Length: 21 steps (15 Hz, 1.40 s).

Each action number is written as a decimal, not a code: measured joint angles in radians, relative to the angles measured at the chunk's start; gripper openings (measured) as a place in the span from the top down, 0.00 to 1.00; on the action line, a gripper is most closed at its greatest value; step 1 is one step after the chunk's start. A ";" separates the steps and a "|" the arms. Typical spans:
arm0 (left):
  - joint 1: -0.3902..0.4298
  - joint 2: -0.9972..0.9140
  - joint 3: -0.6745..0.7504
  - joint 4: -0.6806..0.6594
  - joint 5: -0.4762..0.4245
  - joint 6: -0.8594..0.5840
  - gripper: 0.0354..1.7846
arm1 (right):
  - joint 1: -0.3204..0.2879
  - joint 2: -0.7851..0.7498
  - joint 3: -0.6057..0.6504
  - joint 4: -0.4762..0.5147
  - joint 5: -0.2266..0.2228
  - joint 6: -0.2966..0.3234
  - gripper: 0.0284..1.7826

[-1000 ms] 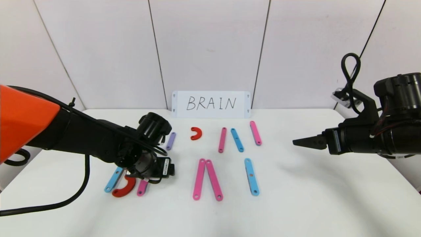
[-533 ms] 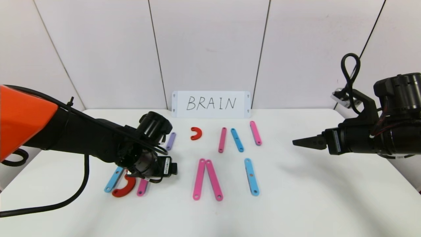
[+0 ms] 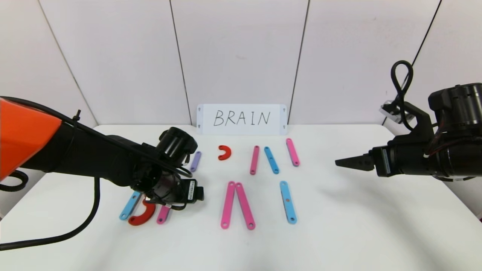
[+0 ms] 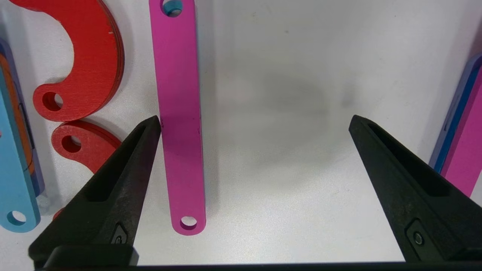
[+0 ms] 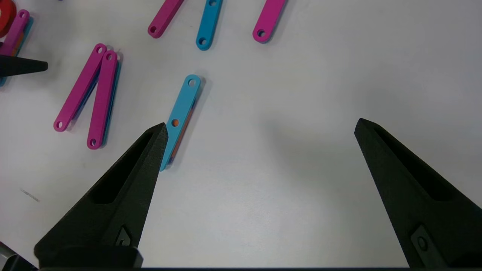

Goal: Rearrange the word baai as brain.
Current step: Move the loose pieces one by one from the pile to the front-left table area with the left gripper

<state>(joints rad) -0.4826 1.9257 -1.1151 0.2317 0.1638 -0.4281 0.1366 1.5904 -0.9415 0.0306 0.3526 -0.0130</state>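
Left gripper (image 4: 255,122) low over the B cluster at the table's (image 3: 339,226) front left, jaws wide, holding nothing
Left wrist view shows one tip beside the pink strip (image 4: 180,113), two red curves (image 4: 88,64) next to it, partly hidden under the arm in head view; right gripper (image 5: 260,128) parked high at right, jaws wide

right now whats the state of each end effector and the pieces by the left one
left end effector: open, low over the table, holding nothing
right end effector: open, empty, raised off to the right
pink strip: lying flat beside one left finger, not gripped
red curves: flat on the table, two, ends close together
light-blue strip: flat, beside the red curves
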 joint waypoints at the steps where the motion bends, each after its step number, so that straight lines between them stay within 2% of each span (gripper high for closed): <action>1: 0.000 -0.004 0.002 0.004 0.000 0.002 0.02 | 0.000 0.000 0.000 0.000 0.000 0.000 0.03; 13: -0.036 -0.011 0.002 0.019 -0.011 -0.017 0.02 | -0.001 0.000 0.000 0.000 -0.002 0.000 0.03; 21: -0.036 -0.039 -0.005 0.143 -0.006 0.000 0.02 | 0.000 0.000 0.001 0.000 -0.002 0.000 0.03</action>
<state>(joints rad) -0.5181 1.8872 -1.1198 0.3743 0.1583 -0.4285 0.1362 1.5909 -0.9409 0.0306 0.3506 -0.0130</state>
